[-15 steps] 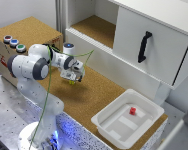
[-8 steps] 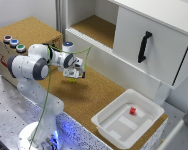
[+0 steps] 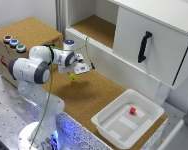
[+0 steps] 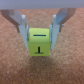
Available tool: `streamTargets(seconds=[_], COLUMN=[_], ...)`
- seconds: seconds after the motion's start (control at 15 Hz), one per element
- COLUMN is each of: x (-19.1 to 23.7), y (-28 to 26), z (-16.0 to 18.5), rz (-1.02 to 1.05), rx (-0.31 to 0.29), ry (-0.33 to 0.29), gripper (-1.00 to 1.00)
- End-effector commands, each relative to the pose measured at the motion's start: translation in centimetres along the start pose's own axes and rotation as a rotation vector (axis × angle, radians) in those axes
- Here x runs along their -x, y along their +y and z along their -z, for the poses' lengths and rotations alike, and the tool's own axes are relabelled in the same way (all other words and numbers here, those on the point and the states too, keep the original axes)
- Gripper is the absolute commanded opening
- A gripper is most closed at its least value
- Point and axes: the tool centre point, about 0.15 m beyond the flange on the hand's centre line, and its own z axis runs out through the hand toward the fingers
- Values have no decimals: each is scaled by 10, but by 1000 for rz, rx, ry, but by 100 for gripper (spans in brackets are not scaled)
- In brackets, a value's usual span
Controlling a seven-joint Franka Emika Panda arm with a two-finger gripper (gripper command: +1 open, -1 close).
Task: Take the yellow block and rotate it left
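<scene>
1. Gripper (image 4: 39, 30): fingers pinching the yellow block (image 4: 40, 42), held just above the cork surface (image 3: 94, 95).
2. Step: block grasped; leftward rotation apparently pending.
3. Next: turn wrist left, grip firm.

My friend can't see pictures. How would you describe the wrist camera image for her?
A small yellow block sits between the two fingers of the robot's tool, seen close up. Its visible face bears a dark T-shaped mark, and brown cork-like flooring fills the background.
</scene>
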Motion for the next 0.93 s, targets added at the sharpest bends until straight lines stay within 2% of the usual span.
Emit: streamTargets(seconds=[0.0,0.2,0.27,0.67,0.87], x=[7,0,-3,-22,-29], y=[-14,-11,-7,-5,-10], z=[-1,-6,-6,10,28], rz=[247,251,224,117,-9], rx=[-37,13,19,43,41], ry=[41,28,18,6,7], gripper=[-100,-100,100,100,100])
